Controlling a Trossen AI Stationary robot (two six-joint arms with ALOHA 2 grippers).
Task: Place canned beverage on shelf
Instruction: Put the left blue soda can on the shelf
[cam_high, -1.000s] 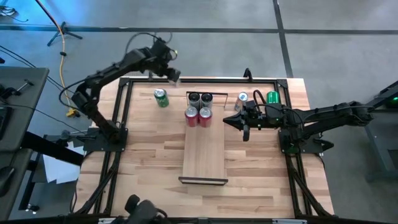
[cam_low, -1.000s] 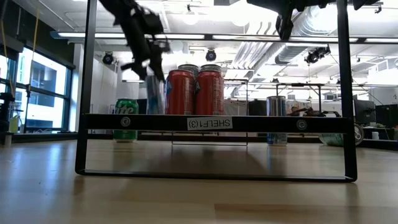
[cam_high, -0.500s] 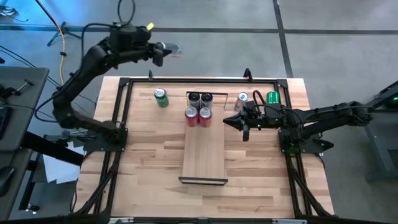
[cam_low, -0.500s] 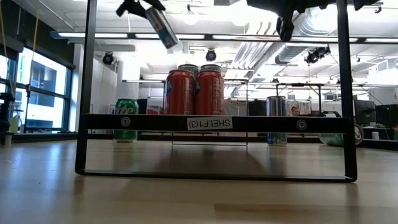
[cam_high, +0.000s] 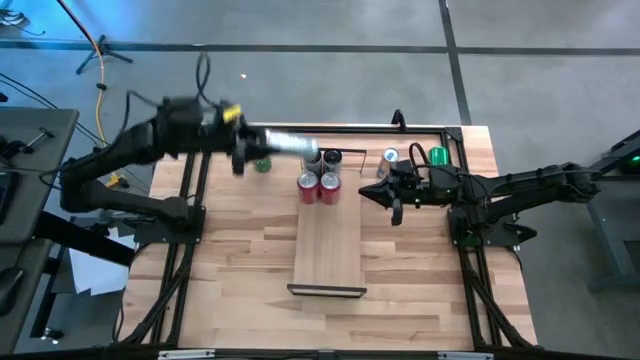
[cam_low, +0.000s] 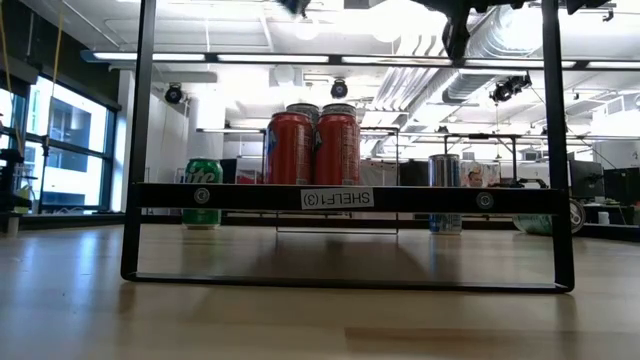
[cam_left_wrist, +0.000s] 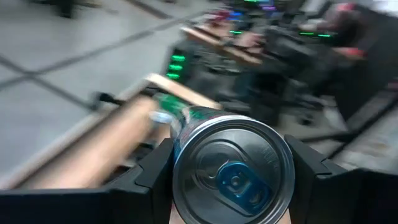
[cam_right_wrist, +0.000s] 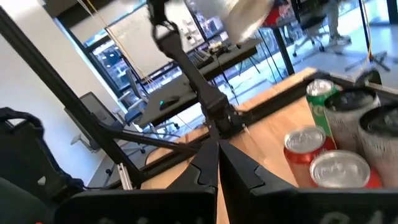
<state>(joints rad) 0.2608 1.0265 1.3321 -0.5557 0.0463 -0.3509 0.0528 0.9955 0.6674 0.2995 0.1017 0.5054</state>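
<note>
My left gripper (cam_high: 252, 149) holds a silver can (cam_high: 290, 143) that lies level, high above the table's far left part, its free end pointing toward the shelf. In the left wrist view the can's top (cam_left_wrist: 233, 171) with a blue tab faces the camera. The shelf (cam_high: 328, 240) is a pale board in the table's middle. Two red cans (cam_high: 319, 187) and two dark cans (cam_high: 322, 158) stand on its far end. My right gripper (cam_high: 385, 196) is shut and empty, hovering just right of the red cans. My left gripper pinches the silver can's side wall (cam_left_wrist: 176, 163) between its two fingers (cam_left_wrist: 152, 171), at the can's top end. The fingers come level from the table's left and lie along the can. The can is lifted clear and lies level, its bottom end pointing toward the table's right.
A green can (cam_high: 262, 162) stands on the table left of the shelf, partly under the held can. A silver can (cam_high: 390, 157) stands and a green can (cam_high: 438, 157) lies on its side at the far right. A dark frame (cam_high: 300, 128) runs along the table's edges. The shelf's near half is bare.
My left gripper has risen with the silver can from near the table's far edge, swung out beyond that edge, then come back toward the shelf. The can has tipped from upright to lying level. My right arm has kept still.
</note>
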